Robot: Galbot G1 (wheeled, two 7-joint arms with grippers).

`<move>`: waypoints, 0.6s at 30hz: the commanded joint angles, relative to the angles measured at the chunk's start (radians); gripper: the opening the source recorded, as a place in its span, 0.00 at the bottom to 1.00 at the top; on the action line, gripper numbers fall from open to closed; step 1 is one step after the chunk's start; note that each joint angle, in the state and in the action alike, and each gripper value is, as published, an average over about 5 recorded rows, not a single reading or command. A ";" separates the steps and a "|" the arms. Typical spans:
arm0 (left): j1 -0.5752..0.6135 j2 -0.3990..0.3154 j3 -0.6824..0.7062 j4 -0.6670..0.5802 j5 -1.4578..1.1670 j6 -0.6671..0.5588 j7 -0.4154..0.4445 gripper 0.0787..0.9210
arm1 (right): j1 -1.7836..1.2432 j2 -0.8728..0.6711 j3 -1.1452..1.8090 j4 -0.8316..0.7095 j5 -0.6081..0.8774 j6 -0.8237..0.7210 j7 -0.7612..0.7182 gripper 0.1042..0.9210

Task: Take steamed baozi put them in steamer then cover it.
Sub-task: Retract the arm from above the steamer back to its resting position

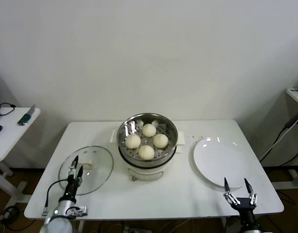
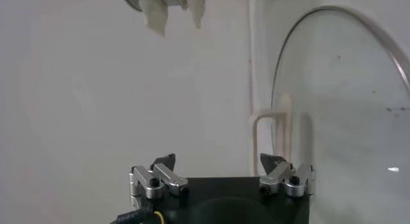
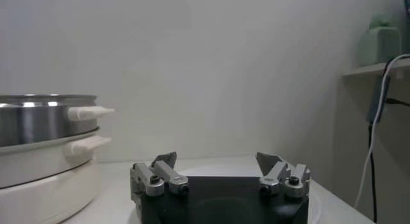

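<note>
The white table [image 1: 197, 189] carries three things in a row: the cover [image 1: 86, 169] at the robot's left, the steamer [image 1: 147, 138] in the middle, and a flat white plate [image 1: 221, 161] at the right. Bare tabletop shows between each of them and along the near edge, most of all in front of the steamer. The cover lies flat near the table's left edge, its pale handle [image 1: 89, 161] pointing up, well apart from the steamer's base. All four steamed baozi [image 1: 147, 141] already sit inside the steel basket, clustered close together on the perforated floor, and the basket stands uncovered. The left gripper [image 1: 76, 165] hovers over the near rim of the cover, fingers spread apart and holding nothing (the left wrist view shows the glass curve and handle just ahead of its open tips). The right gripper [image 1: 235, 186] hovers at the table's near right edge, just in front of the plate, its two fingers also spread wide and empty. A side table [image 1: 12, 131] stands off to the far left, apart from the work table.
</note>
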 commanded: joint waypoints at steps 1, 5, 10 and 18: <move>-0.084 0.008 0.020 0.090 0.013 -0.002 -0.006 0.88 | -0.006 0.006 0.007 0.003 -0.001 0.005 0.001 0.88; -0.103 0.013 0.023 0.113 0.012 -0.005 -0.007 0.88 | -0.007 0.011 0.012 0.003 -0.002 0.005 0.003 0.88; -0.112 0.022 0.026 0.129 0.011 -0.008 -0.006 0.88 | -0.007 0.015 0.014 0.002 -0.005 0.005 0.003 0.88; -0.121 0.024 0.029 0.180 0.012 -0.021 -0.006 0.66 | 0.000 0.021 0.012 0.000 0.004 0.000 0.003 0.88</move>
